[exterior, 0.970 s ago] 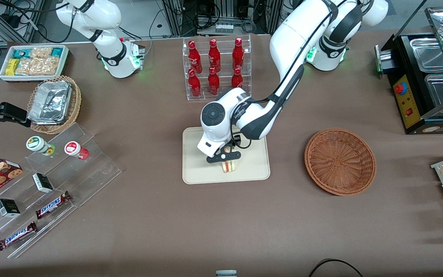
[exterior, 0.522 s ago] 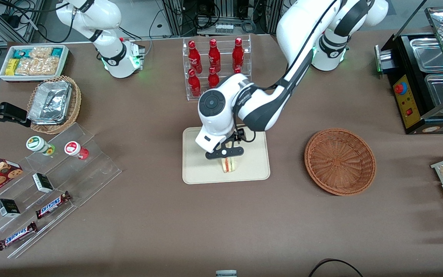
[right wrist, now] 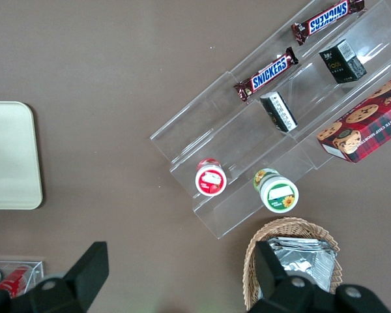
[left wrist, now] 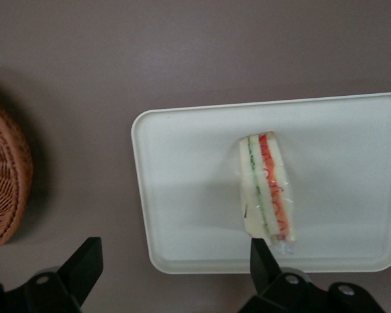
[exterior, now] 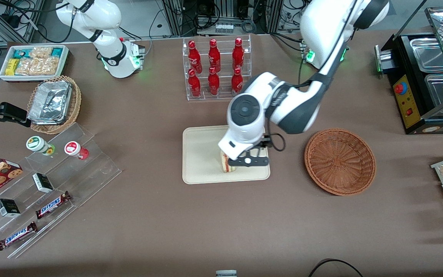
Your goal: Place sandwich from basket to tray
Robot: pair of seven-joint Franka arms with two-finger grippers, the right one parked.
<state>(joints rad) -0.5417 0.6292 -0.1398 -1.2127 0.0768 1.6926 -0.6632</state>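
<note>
1 sandwich (left wrist: 267,192) on tray (left wrist: 182,215), tool (left wrist: 173,270) above

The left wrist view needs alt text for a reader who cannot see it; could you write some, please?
A wedge sandwich lies on a cream tray, with the open gripper above the tray's edge, holding nothing. The rim of a reddish-brown wicker basket shows beside the tray.
</note>
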